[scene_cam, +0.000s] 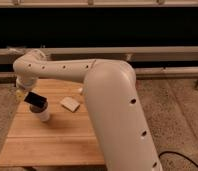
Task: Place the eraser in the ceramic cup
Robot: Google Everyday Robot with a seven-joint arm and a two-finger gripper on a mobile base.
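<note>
Black eraser (pixel 36 101) above ceramic cup (pixel 44 116), gripper (pixel 27 97) seemingly on it; tan piece (pixel 70 103) nearby.

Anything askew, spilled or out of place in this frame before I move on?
Only the eraser: it is tilted at the mouth of the ceramic cup, its upper end by the gripper over the left of the table. The cup stands upright, nothing spilled; a tan piece lies flat nearby.

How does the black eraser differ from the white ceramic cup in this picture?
Colour: the eraser is black, the ceramic cup white. Shape: the eraser is a flat-sided block, the cup a cylinder. Pose: the eraser is tilted above the cup's mouth; the cup stands upright on the wooden table. Both are small and sit by the gripper, at the picture's left.
</note>
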